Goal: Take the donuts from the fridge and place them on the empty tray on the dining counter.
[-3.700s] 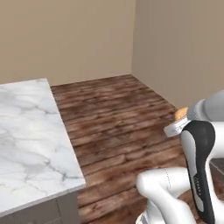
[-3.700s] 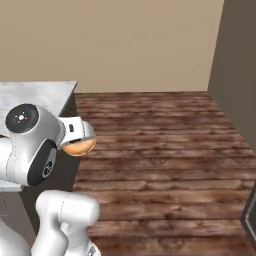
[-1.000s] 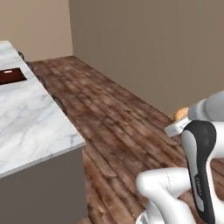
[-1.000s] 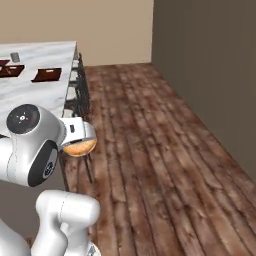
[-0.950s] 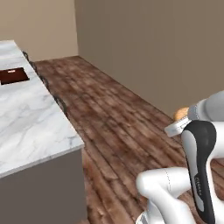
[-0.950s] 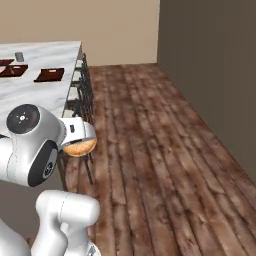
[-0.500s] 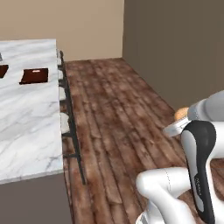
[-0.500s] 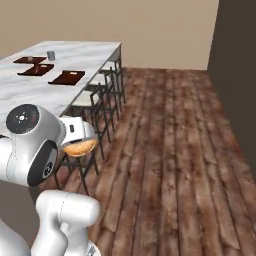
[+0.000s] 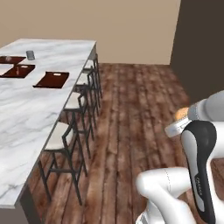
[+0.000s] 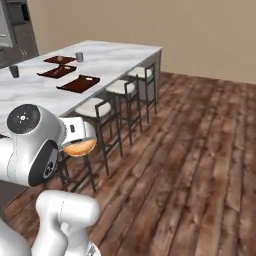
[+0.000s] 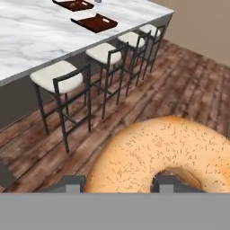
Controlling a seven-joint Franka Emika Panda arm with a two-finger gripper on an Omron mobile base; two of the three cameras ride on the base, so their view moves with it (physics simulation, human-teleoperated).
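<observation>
Our two-finger gripper is closed on the orange-tan seeded bagel, carried over the wood floor well apart from the long white-and-grey marble dining counter. We should keep the grip firm, drive in past the dark-framed, pale-seated stools, and approach the nearest dark reddish-brown rectangular tray, which looks empty.

The base turns: the dining counter, its stools and the trays now stretch ahead-left of the gripper.

A home kitchen: marble dining counter, bar stools, wood floor.
</observation>
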